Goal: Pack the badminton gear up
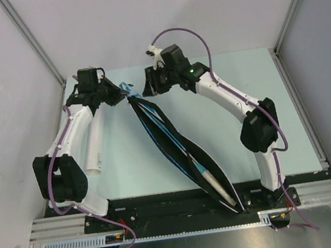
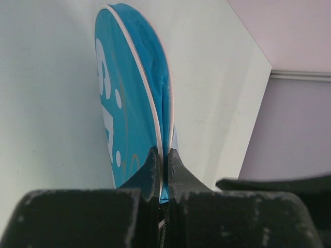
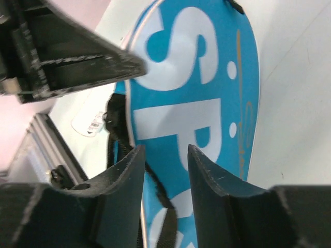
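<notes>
The long blue "SPORT" bag (image 1: 166, 137) stands on its edge across the middle of the table, its black-edged mouth gaping upward. Light-blue racket frames and a white handle (image 1: 215, 184) show inside it. My left gripper (image 1: 125, 94) is shut on the bag's far end; in the left wrist view the fingertips (image 2: 153, 166) pinch the blue edge (image 2: 129, 103). My right gripper (image 1: 148, 87) is open just right of that end, its jaws (image 3: 165, 155) over the bag's lettered side (image 3: 201, 93) and a black strap (image 3: 170, 227). The white tube (image 1: 95, 143) lies under my left arm. No shuttlecocks show.
Grey walls and aluminium rails close in the table on the left, right and back. My left gripper's body (image 3: 67, 57) shows close by in the right wrist view, with the tube's labelled end (image 3: 90, 120) beneath it.
</notes>
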Controlling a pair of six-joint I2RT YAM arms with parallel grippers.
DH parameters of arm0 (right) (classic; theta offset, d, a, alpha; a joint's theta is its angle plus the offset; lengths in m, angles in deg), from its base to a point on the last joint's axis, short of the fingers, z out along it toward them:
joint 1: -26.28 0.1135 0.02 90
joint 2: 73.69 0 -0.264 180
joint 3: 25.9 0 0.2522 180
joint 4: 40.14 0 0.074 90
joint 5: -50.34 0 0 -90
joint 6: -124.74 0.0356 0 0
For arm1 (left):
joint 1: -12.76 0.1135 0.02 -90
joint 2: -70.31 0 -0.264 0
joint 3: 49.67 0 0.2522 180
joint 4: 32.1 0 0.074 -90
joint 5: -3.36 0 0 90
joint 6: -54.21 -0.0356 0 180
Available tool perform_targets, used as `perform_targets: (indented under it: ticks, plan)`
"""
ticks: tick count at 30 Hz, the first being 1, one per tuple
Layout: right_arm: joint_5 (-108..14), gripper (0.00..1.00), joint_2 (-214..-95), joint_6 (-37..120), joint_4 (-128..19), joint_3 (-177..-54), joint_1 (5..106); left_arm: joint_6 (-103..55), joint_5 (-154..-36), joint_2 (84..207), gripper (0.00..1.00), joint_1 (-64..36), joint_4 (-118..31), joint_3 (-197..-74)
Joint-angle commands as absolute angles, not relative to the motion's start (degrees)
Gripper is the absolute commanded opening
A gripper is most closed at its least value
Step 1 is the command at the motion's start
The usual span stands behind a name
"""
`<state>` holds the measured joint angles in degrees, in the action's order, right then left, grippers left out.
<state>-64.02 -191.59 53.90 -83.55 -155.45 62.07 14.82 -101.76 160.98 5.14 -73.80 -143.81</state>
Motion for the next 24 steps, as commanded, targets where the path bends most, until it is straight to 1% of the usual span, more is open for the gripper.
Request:
perform_targets:
  ticks: [1,4,7,8,11,13,14,18,24]
  plan:
    - [-48.2,0.45,-185.7,46.3,-85.6,-157.6,69.1,19.0,-102.3,158.4,0.0,4.8,-78.9,-147.2]
    - [-42.9,0.51,-184.0,44.9,-81.3,-155.9,73.7,19.2,-101.1,159.1,0.0,4.8,-81.1,-148.1]
    - [-41.4,0.49,-186.1,42.6,-79.9,-157.0,76.7,19.5,-100.6,159.6,0.0,4.8,-82.9,-149.3]
    - [-40.2,0.42,-186.4,41.6,-79.7,-157.2,77.3,19.7,-100.4,159.7,0.0,4.8,-83.6,-149.7]
    - [-36.2,0.29,-187.2,37.0,-78.1,-156.9,79.5,19.8,-100.2,160.3,0.0,4.8,-85.0,-150.8]
    - [-33.3,0.26,-188.0,34.9,-77.8,-157.6,80.9,20.0,-100.4,160.8,0.0,4.8,-85.4,-151.5]
    - [-32.3,0.24,-188.2,31.1,-77.5,-157.7,81.3,20.0,-100.4,160.9,0.0,4.8,-85.8,-151.6]
    - [-28.3,0.25,-189.0,24.5,-76.8,-157.7,83.0,20.3,-101.1,161.8,0.0,4.8,-86.4,-152.0]
    - [-31.0,0.29,-189.5,19.9,-75.4,-156.1,83.4,20.5,-101.6,162.6,0.0,4.8,-86.8,-152.6]
